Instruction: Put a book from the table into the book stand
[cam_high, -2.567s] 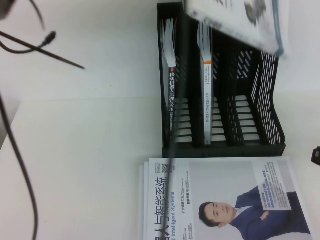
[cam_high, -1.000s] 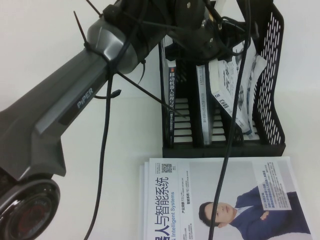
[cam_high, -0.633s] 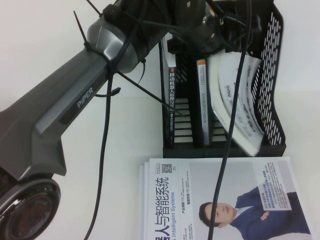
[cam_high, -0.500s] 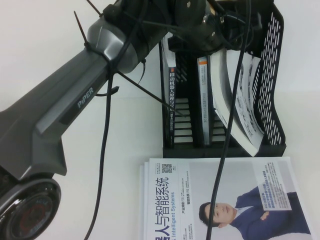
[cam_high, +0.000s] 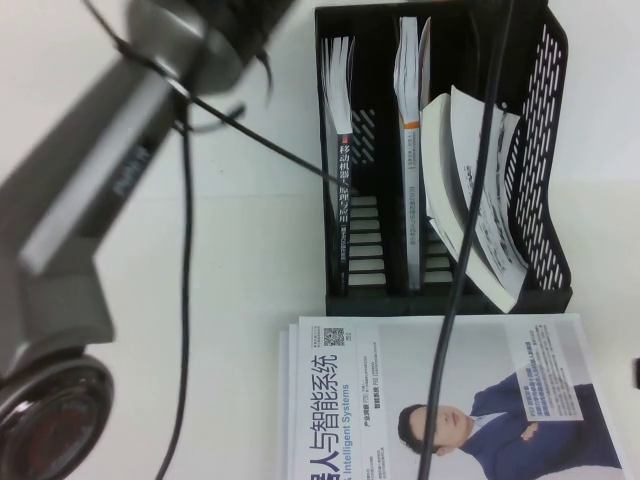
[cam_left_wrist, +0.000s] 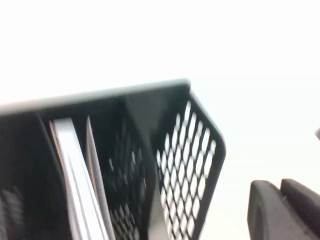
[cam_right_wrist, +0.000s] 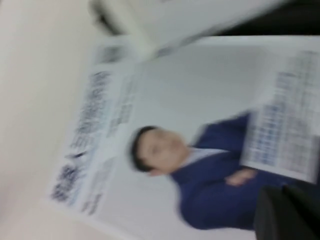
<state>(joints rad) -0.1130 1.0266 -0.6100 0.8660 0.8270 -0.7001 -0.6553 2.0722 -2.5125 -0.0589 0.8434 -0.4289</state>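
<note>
white table (cam_high: 230, 300) held the book stand (cam_high: 548, 150), the book (cam_high: 475, 215) leaning in its rightmost slot; placing looked done, only retreat left, left gripper (cam_left_wrist: 285, 210) beside the stand, right gripper (cam_right_wrist: 287, 212) to the right of the man-cover book (cam_high: 450, 400), left claw nearly shut, right claw shut.

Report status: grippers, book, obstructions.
Left gripper beside the book stand, holding nothing. Right gripper raised, to the right of the man-cover book. Book in the right slot, leaning. Nothing blocking.

Black perforated book stand (cam_high: 545, 150) at twelve o'clock; white book (cam_high: 470, 200) inside; black-spined book (cam_high: 343, 200) with white characters; at six, white cover (cam_high: 440, 400) showing blue-suited man; white table (cam_high: 240, 300)
</note>
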